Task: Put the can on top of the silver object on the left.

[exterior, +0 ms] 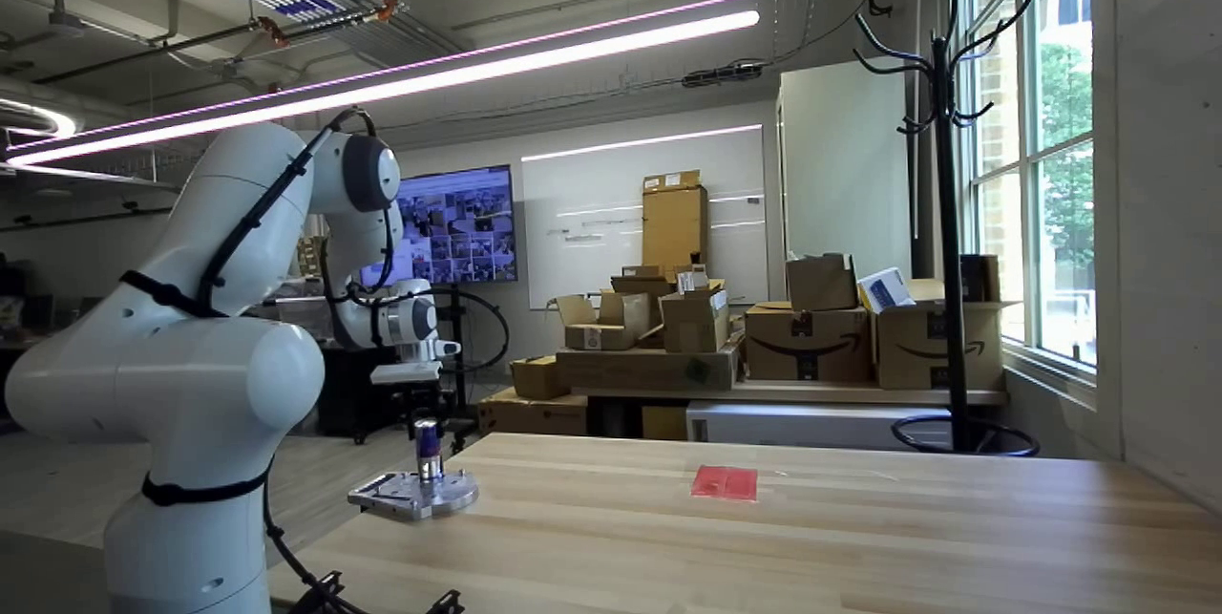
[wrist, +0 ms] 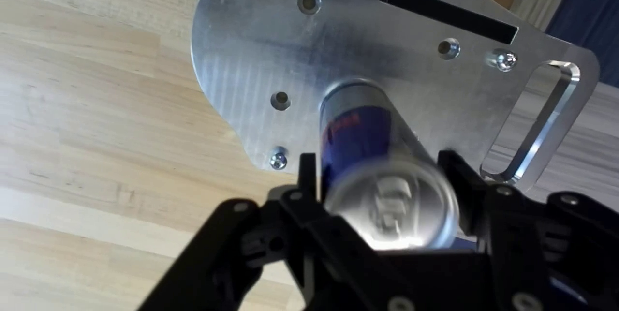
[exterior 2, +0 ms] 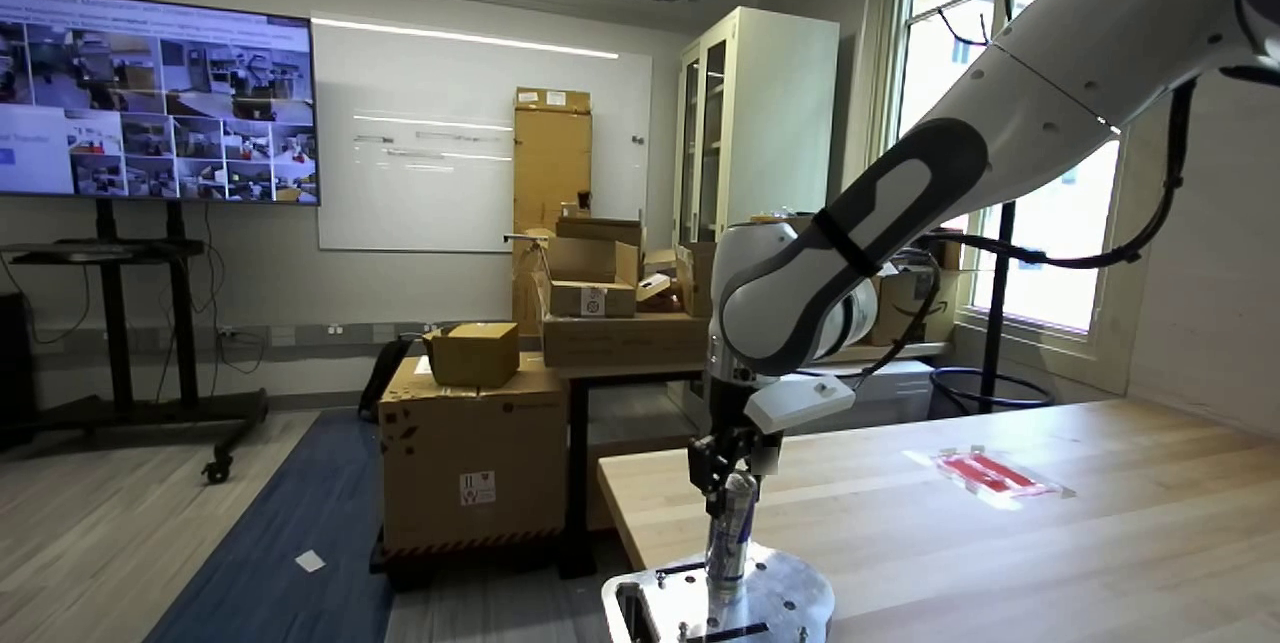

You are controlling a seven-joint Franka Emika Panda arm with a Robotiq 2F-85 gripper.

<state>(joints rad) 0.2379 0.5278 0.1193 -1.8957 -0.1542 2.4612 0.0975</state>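
Observation:
The slim blue and silver can [wrist: 360, 134] stands upright on the silver object [wrist: 256, 50], a flat metal plate with holes, slots and screws. In both exterior views the can [exterior: 429, 450] [exterior 2: 731, 533] rests on the plate [exterior: 456, 492] [exterior 2: 795, 588] at the table's edge. My gripper [wrist: 379, 168] points down from above, with one black finger on each side of the can's upper part. Narrow gaps show between the fingers and the can, so it is open around it. In an exterior view the gripper [exterior 2: 735, 488] partly covers the can's top.
A flat red item [exterior: 725, 482] is taped to the wooden table [exterior: 859, 547], away from the plate. Cardboard boxes [exterior: 807, 342] are stacked on a bench behind the table. A black coat stand [exterior: 947, 242] stands by the window.

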